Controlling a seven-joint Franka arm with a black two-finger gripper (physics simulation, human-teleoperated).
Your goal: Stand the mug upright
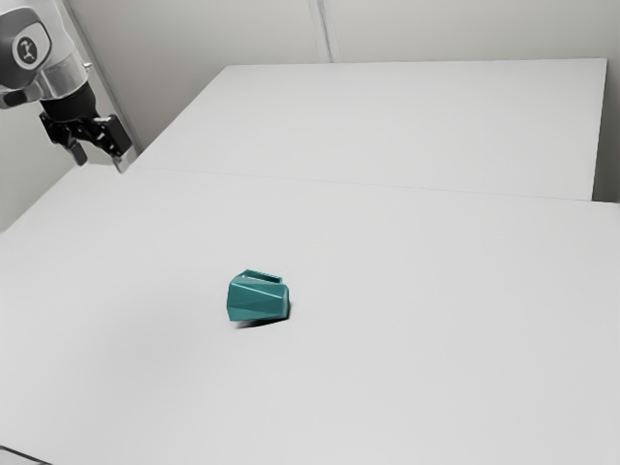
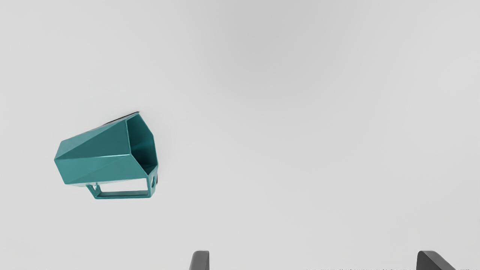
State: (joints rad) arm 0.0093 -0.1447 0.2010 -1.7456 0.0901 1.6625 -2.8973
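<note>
1. The mug (image 1: 258, 300) is seen lying on its side on the white table (image 1: 407, 378), near the middle of the exterior view and a little toward its left.
2. In that view its long axis is laid roughly across the picture, and the handle (image 1: 263, 276) is carried on the upper side, away from the camera.
3. In the wrist view the long axis is set nearly parallel to a line drawn between the two fingertips, slightly slanted. The mouth (image 2: 143, 144) is pointed along that line, a little away from the gripper, and the handle is turned toward the gripper's side.
4. By the wrist view, the dark inside is revealed through the mouth, along with the open loop of the handle; in the exterior view the mouth is turned out of sight.
5. By the exterior view, the arm (image 1: 58, 73) is shown at the upper left, with the gripper (image 1: 101, 160) held near the table's far edge, well apart from the mug.
6. The fingers (image 2: 200, 261) are spread wide, with nothing held between them.
7. A dark shadow is cast on the table just beside the mug.
</note>
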